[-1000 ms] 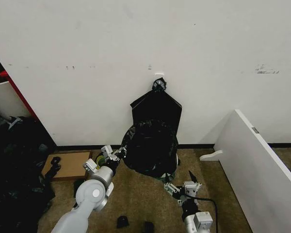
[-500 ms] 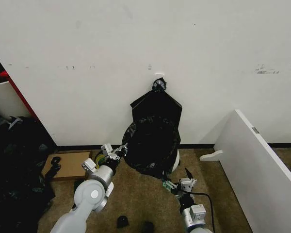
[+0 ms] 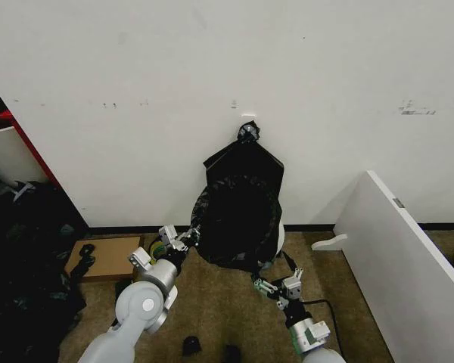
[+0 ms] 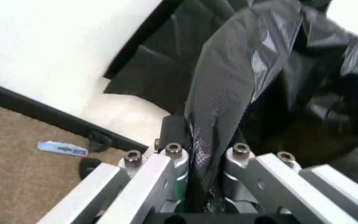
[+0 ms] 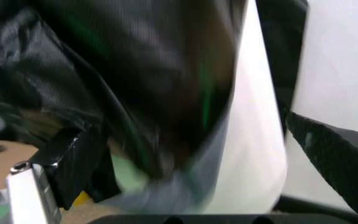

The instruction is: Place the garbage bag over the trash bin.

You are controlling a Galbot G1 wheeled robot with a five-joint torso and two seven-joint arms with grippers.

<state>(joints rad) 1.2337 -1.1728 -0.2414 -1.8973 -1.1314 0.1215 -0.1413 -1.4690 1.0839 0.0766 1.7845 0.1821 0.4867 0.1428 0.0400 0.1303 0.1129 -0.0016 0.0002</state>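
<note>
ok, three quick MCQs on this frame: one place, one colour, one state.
1. Where is the flat white board?
A. leaning at the robot's right
B. on the cardboard
C. inside the bin

2. What colour is the trash bin's wall?
A. red
B. cream-white
C. blue

3. What is the left claw doing?
A. open, empty
B. shut on the garbage bag
C. holding the cardboard

Answers:
1. A: the white board stands to the right.
2. B: the trash bin shows a pale wall beside the film.
3. B: the left claw pinches the garbage bag between its fingers.

Bare test room: scuffed white wall [image 3: 136, 91], brown carpet [image 3: 219, 310], loose white board [image 3: 405, 265].
</note>
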